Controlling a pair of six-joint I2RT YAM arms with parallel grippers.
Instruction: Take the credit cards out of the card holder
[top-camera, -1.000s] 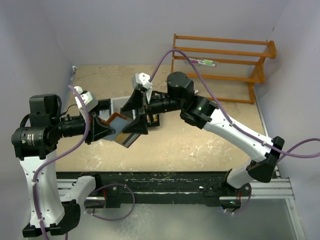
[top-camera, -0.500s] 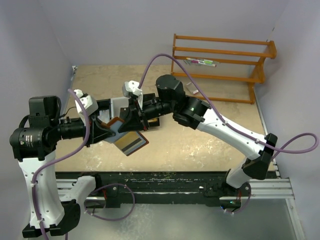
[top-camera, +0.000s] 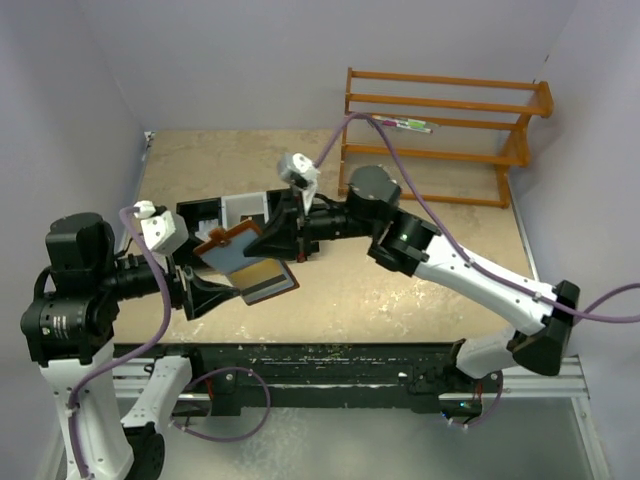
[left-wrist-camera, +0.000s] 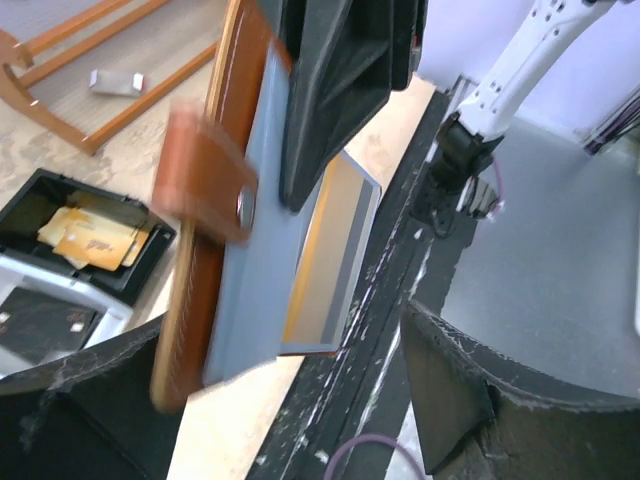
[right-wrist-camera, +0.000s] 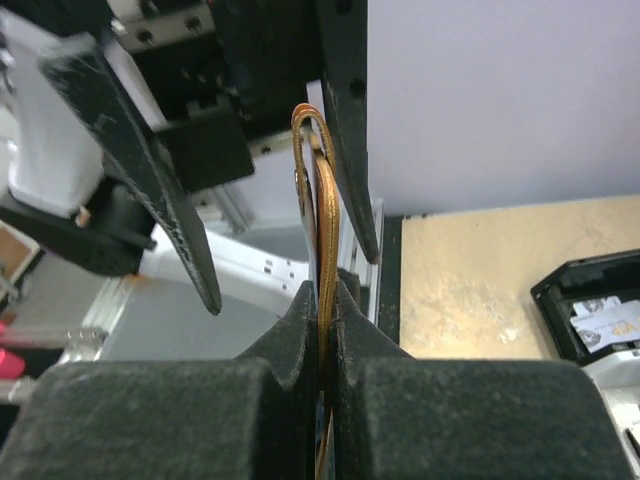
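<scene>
Up off the table, between my two arms, the card holder is hanging open in the air. It is brown leather outside and smooth blue-grey lining inside, with the snap tab flopping loose. One of the credit cards is lying in the holder's lower half, inside the leather edge. It is thin and stiff, with a tan face and a dark stripe showing from above. Whether a second card is sitting behind it, I cannot tell.

My right gripper is pinching the leather edge-on, jaws together on it. My left gripper is standing wide apart around the holder's lower end, gripping nothing.

Risks I am weighing:
- The leather is soft and folding, so the holder may twist in the right pinch when the left closes.
- The card is slick plastic, so it may slide free and drop near the table edge.
- Closing the left on leather and card together would drag both rather than part them.

Behind, the black-and-white tray is holding orange-yellow flat pieces. The orange rack is standing well apart at the back.
</scene>
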